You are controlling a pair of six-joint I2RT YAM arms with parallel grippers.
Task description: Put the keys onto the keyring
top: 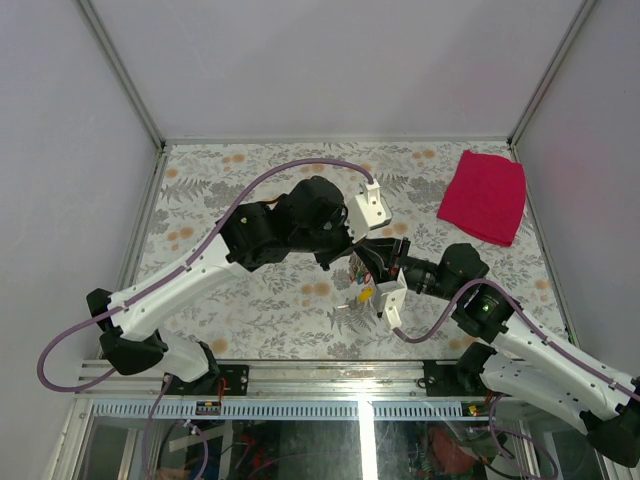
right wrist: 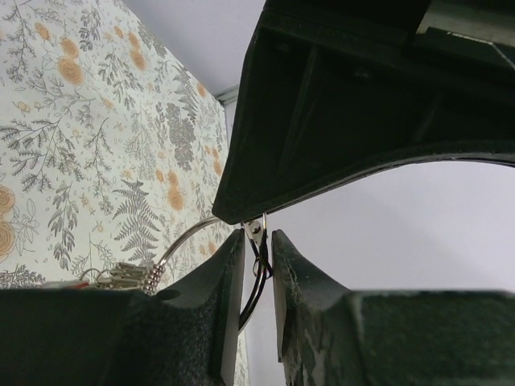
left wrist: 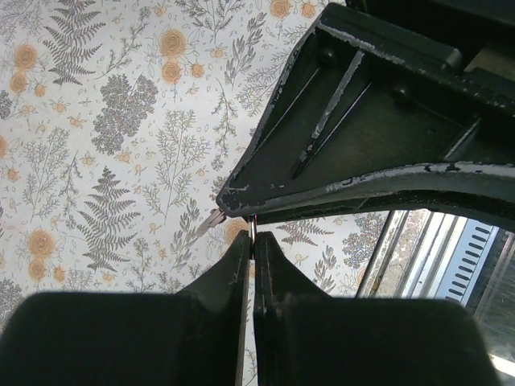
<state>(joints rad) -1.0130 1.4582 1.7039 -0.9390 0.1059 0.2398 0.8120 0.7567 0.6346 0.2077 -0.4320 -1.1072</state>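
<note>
Where the two arms meet above the flowered tabletop point(top: 270, 310), the left pincer point(left wrist: 252, 241) is clamped tight on a sliver of the keyring point(right wrist: 189, 235); the keys point(right wrist: 129, 277) hang bunched along it, and the right pincer point(right wrist: 257, 241) stands narrow, a slim gap around the ring's clasp point(right wrist: 256, 229).

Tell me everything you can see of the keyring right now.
The keyring is a thin, shiny silver wire loop, partly hidden. It arcs from a bunch of keys threaded on it up to a small clasp between the slightly parted fingers of the right gripper. The left gripper, shut, seems to pinch it.
</note>
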